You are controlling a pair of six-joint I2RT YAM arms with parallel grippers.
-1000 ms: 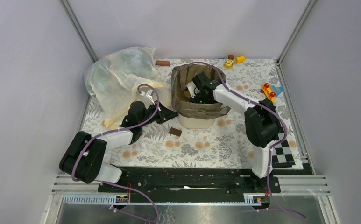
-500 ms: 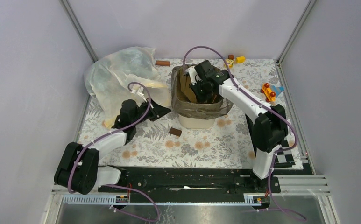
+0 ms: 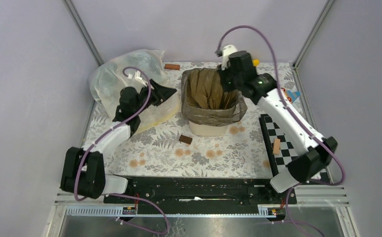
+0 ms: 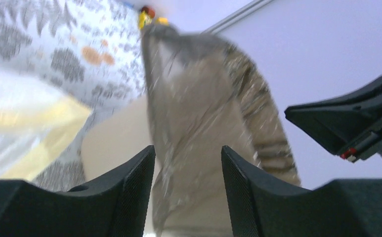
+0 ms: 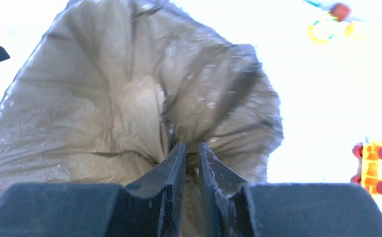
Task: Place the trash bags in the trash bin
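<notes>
The right end effector [image 5: 192, 146] hangs over the far right part of the trash bin's mouth and points down into it. Its two fingers are parted by only a narrow slit with nothing caught between them, and around that slit the right wrist view shows the crinkled inside of the trash bag [image 5: 105, 98]. The left end effector [image 4: 188, 154] is spread wider, its fingers well apart and empty. It is raised off the tabletop [image 3: 213, 159] just left of the bin and aimed toward it, so the bag's outer skirt fills the gap in its own camera's view without touching either finger. The dark brown-olive trash bag sits inside the trash bin [image 3: 207, 130], opened out as a liner: its body drops into the cavity in folds, and its rim is turned over the mouth and hangs down the outside, leaving only the lower cream wall bare. The bin stands upright toward the far side of the floral-patterned tabletop. Beneath and behind the left end effector lies a whitish bag [image 3: 110, 81] with a pale yellow rim, bunched against the left wall. A small dark brown block [image 3: 185, 139] lies near the bin's front left corner, and a reddish-brown block [image 3: 172, 66] lies by the back wall. To the right, a checkerboard [image 3: 269, 131] lies partly under the right arm with an orange block [image 3: 276, 146] on it, and a red and orange toy [image 5: 374, 168] sits right of the bin.
</notes>
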